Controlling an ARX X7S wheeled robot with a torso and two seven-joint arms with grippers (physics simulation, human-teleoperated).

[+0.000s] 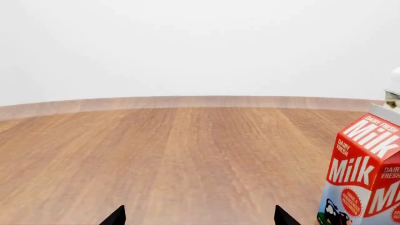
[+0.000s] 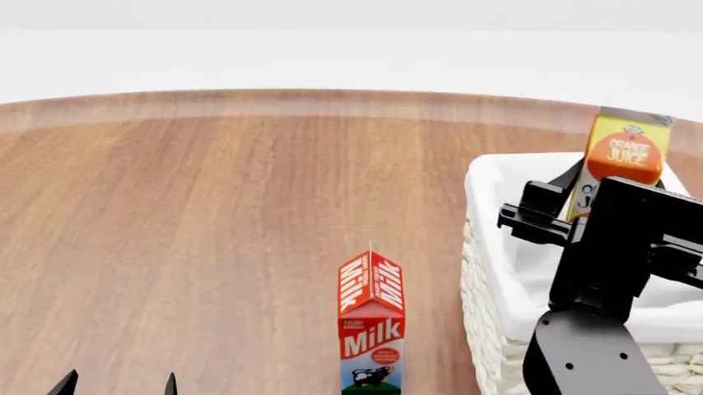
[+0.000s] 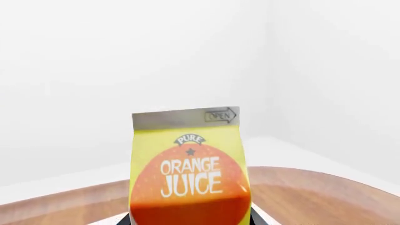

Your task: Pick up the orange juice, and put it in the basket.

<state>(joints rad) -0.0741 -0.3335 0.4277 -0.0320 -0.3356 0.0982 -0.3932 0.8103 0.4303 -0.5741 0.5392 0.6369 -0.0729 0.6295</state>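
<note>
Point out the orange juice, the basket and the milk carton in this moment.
orange juice [image 3: 189,176]: right wrist view, on the orange circle with the lettering.
basket [image 2: 480,306]: head view, on its woven near-left wall.
milk carton [image 2: 373,339]: head view, on the red front panel reading Milk.

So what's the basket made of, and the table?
The basket looks like cream woven wicker, since its side shows braided strands, with what seems a smooth white cloth lining. The table looks like brown wood with a matte finish; streaky grain lines run along it.
</note>
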